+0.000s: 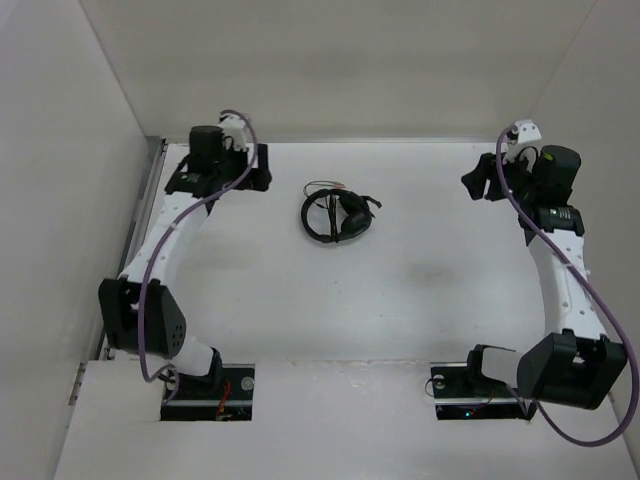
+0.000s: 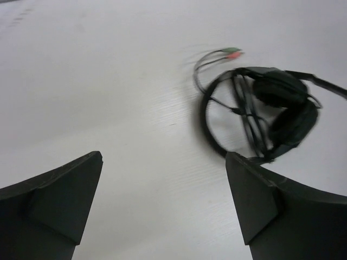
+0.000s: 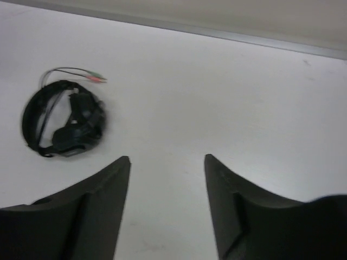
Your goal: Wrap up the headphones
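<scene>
The black headphones point(image 1: 338, 214) lie on the white table at the far middle, with the thin cable coiled round them and the plugs sticking out behind. They also show in the left wrist view point(image 2: 271, 111) with green and red plugs point(image 2: 232, 52), and in the right wrist view point(image 3: 68, 127). My left gripper point(image 1: 262, 168) is open and empty, to the left of the headphones; its fingers frame bare table point(image 2: 164, 160). My right gripper point(image 1: 476, 182) is open and empty, far to the right of them point(image 3: 167, 158).
White walls enclose the table on the left, back and right. A metal rail point(image 1: 148, 190) runs along the table's left edge. Purple cables point(image 1: 165, 250) hang along both arms. The arm bases sit at the near edge.
</scene>
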Controlling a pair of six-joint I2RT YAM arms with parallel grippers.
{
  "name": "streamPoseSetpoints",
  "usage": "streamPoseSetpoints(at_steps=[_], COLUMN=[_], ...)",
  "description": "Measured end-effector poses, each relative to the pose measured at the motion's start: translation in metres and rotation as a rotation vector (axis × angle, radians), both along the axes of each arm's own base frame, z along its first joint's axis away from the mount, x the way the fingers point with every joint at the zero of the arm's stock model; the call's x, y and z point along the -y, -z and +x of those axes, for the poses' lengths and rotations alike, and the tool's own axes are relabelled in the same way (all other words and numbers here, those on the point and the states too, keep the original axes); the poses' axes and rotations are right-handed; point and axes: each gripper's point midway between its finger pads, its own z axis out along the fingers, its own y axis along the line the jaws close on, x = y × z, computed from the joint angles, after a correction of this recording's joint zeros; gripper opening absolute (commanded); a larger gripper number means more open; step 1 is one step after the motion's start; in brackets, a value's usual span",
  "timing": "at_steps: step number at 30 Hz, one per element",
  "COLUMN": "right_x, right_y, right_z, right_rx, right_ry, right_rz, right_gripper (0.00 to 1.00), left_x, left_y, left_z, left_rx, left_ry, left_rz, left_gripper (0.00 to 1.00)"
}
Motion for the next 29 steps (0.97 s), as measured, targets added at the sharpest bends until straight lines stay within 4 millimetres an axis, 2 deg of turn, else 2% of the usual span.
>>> streamPoseSetpoints(at_steps=[1,4,7,9,12,14,17,20,23,29], right_x=[0.008,0.023,0.032,0.046,0.072,0.087,0.102,0.108,0.108,0.105], right_y=[0.000,0.009,0.030,0.038,0.036,0.033,0.033,0.038,0.041,0.040], right_z=[-0.004,-0.016,-0.035,-0.049,-0.067,-0.079,-0.095,-0.106,-0.112,-0.121], right_rx=[-0.005,-0.044,-0.121,-0.169,-0.198,-0.208,-0.229,-0.261,-0.278,-0.257], right_ry=[0.047,0.128,0.174,0.234,0.350,0.416,0.487,0.524,0.534,0.541], right_rz=[-0.032,-0.104,-0.116,-0.097,-0.061,-0.043,-0.029,-0.022,-0.023,-0.036], right_gripper=[1.00,1.00,1.00,1.00,1.00,1.00,1.00,1.00,1.00,1.00], left_x=[-0.023,-0.090,-0.155,-0.188,-0.229,-0.252,-0.275,-0.289,-0.295,-0.298], left_y=[-0.006,-0.022,-0.035,-0.037,-0.021,0.004,0.049,0.078,0.087,0.083], left_z=[-0.004,-0.021,-0.043,-0.056,-0.079,-0.097,-0.124,-0.144,-0.149,-0.144], left_rx=[0.012,0.055,0.085,0.095,0.074,0.028,-0.070,-0.127,-0.126,-0.078], left_ry=[-0.043,-0.183,-0.339,-0.421,-0.522,-0.581,-0.651,-0.701,-0.720,-0.707], left_rz=[0.026,0.083,0.129,0.156,0.187,0.196,0.168,0.129,0.105,0.084], left_gripper=[0.98,1.00,1.00,1.00,1.00,1.00,1.00,1.00,1.00,1.00])
